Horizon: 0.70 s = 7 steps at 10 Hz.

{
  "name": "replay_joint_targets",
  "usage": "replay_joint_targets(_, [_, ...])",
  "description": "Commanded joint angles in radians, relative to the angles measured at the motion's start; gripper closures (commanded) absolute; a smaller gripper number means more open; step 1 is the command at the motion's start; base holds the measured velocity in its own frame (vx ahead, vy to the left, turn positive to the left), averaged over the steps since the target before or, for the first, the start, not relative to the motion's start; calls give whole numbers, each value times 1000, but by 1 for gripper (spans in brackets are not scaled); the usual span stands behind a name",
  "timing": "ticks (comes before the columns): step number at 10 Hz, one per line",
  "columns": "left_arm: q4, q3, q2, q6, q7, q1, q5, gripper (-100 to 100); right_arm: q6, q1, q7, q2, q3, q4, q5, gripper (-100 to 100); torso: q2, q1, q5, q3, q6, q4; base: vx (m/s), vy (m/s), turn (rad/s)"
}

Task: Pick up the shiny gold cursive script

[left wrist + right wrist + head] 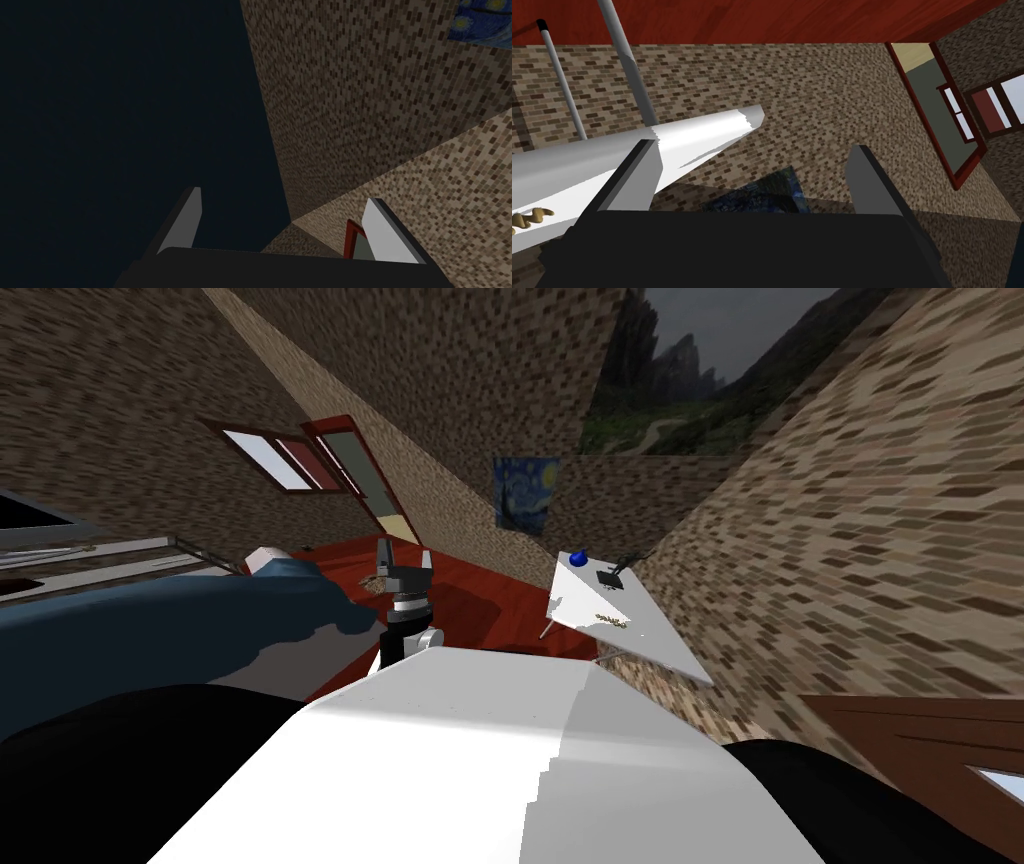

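Note:
The gold cursive script (pixel 608 620) lies small on the white table (pixel 655 638) to my right, near the table's front edge. In the right wrist view one end of the gold script (pixel 529 218) shows on the white table (pixel 677 137), well off to the side of my right gripper (pixel 752 175), which is open and holds nothing. My left gripper (pixel 404 558) is raised in front of my chest, far from the table. In its own view the left gripper (pixel 285 227) stands open and empty, facing a brick wall corner.
A blue ball (pixel 577 558) and a black object (pixel 608 578) sit at the table's far end. A bed with a dark blue cover (pixel 150 628) lies to my left. Red floor (pixel 480 608) runs between bed and table. Brick walls, a red-framed door (pixel 365 478) and a poster (pixel 525 493) stand beyond.

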Motion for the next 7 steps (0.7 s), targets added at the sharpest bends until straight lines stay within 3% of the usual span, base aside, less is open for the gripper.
replay_joint_targets(1, [0, 0, 0, 0, 0, 0, 0, 0, -9, -9, 3, -10, 3, 39, 5, -100, 0, 0, 0, 0, 0, 0, 43, 6, 16])
replay_joint_targets(2, [0, 0, 0, 0, 0, 0, 0, 0, -9, -9, 3, -10, 3, 39, 5, -100, 2, -2, 0, 1, 0, 1, 9, -6, -11])
replay_joint_targets(3, [0, 0, 0, 0, 0, 0, 0, 0, -6, 16, 23, -44, -1, 75, 35, -100, 5, -3, -1, 3, 0, 1, 48, 16, 349])
replay_joint_targets(6, [0, 0, 0, 0, 0, 0, 0, 0, -2, 42, 43, -75, -6, 129, 64, -100, 1, -2, -1, 1, -1, 0, 80, 16, 210])
replay_joint_targets(7, [0, 0, 0, 0, 0, 0, 0, 0, 3, 68, 64, -103, -11, 171, 92, -100, 0, -2, -1, 0, 0, 0, 113, 24, 335])
